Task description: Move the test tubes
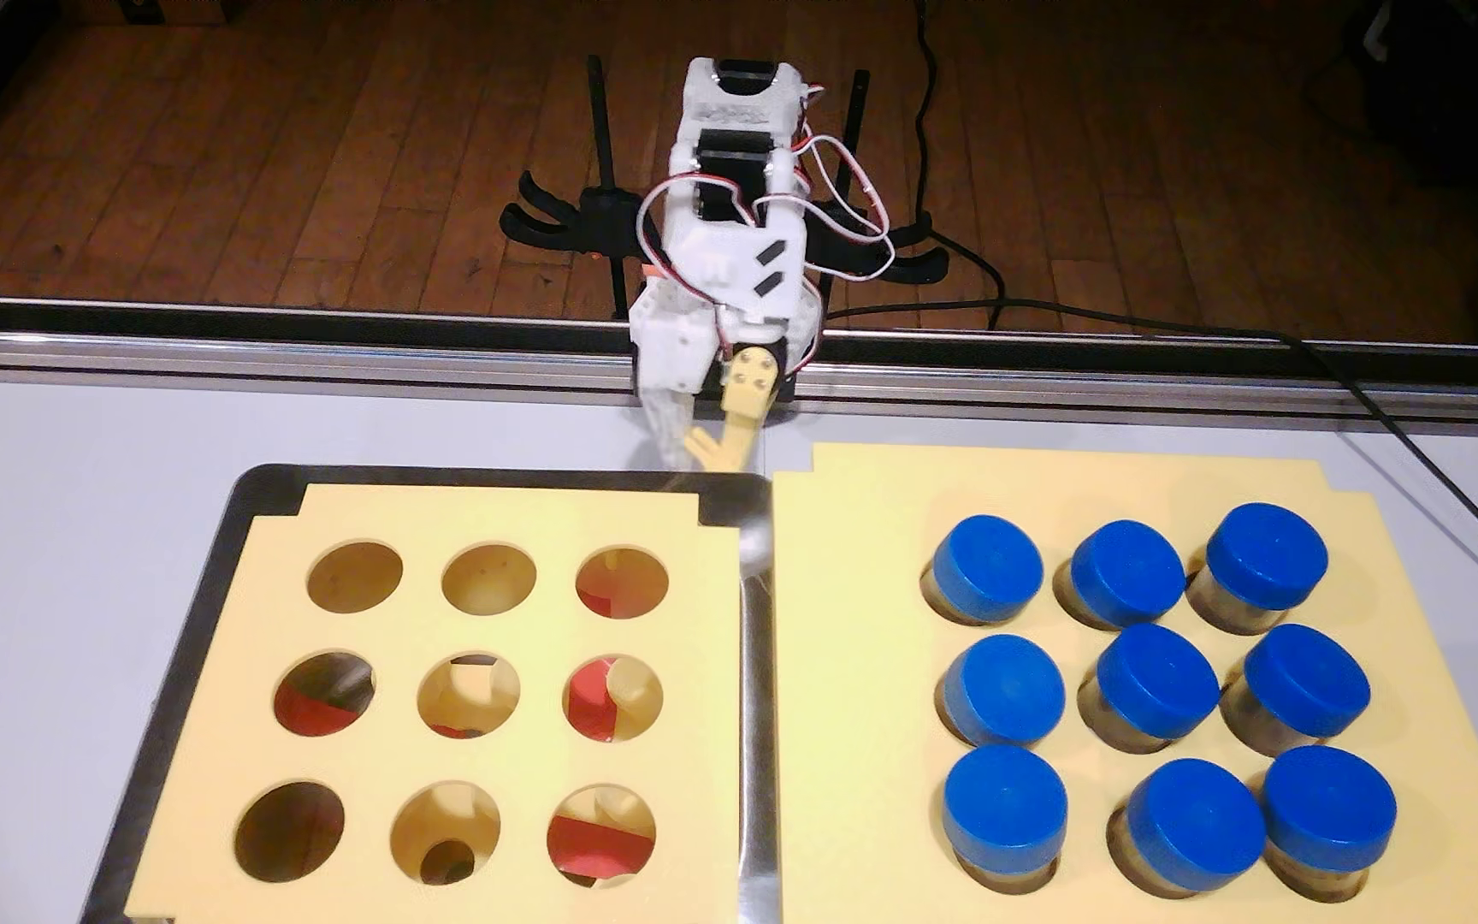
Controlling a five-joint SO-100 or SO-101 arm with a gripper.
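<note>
Tubes, nine test tubes with blue caps, fill the right yellow rack near the table's right edge. We see the gripper near its far edge, fingers nearly together, holding nothing.

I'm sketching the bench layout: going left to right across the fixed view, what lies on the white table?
Dark metal tray holding a yellow foam rack with nine empty round holes → second yellow foam rack → its nine clear test tubes with blue screw caps.
</note>
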